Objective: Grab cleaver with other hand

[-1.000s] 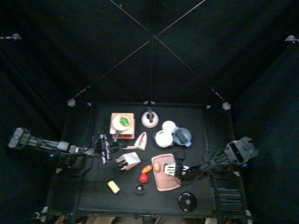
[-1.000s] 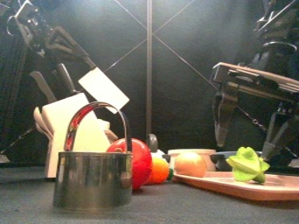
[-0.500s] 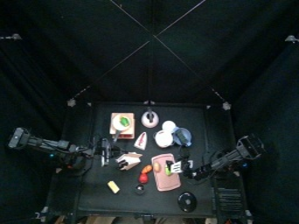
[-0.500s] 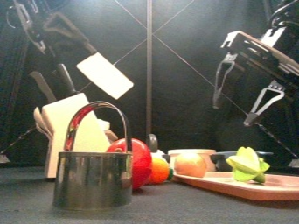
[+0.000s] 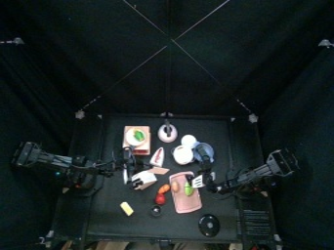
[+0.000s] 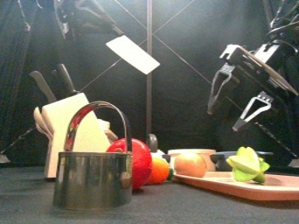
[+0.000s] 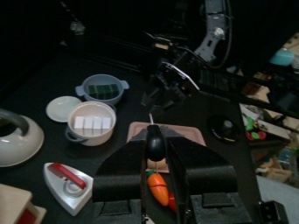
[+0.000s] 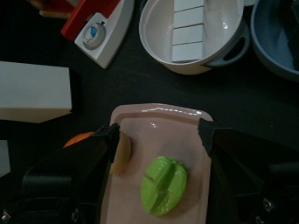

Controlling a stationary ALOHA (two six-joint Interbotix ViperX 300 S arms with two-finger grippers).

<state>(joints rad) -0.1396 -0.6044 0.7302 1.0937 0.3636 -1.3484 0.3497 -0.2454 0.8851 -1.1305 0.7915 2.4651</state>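
Raised higher, cleaver (image 6: 132, 54) tilts; left jaws' grip hidden.

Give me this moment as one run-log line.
left gripper: shut on cleaver, held high | right gripper: open, above cutting board, apart from cleaver | handover: not yet done

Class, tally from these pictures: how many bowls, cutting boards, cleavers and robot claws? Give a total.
Bowls: 2, white bowl, blue bowl
Board: 1
Cleaver: 1
Claws: 2, left claw, right claw
Total: 6
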